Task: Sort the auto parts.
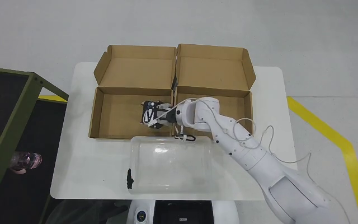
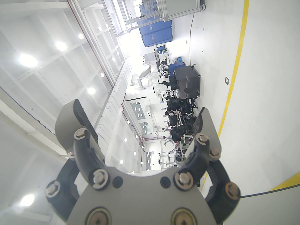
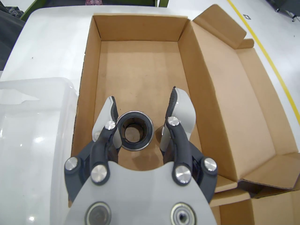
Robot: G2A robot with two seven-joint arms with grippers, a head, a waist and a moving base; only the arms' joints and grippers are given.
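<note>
My right gripper (image 3: pixel 143 94) hangs open inside the left cardboard box (image 3: pixel 140 71), close to its near right corner. Between its fingers a black cylindrical bushing with a metal rim (image 3: pixel 147 132) lies on the box floor, its hole facing the camera; it sits against one finger with a gap to the other. From above, the right gripper (image 1: pixel 150 113) is seen over that left box (image 1: pixel 112 117). My left gripper (image 2: pixel 140 108) is open with nothing in it, raised and pointing into the room, away from the table.
A second open cardboard box (image 1: pixel 238 106) stands to the right of the first, both with lids folded back. A clear plastic bin (image 1: pixel 173 168) sits at the table's front, a small black part (image 1: pixel 129 180) at its left edge. A green cart (image 1: pixel 22 106) stands left of the table.
</note>
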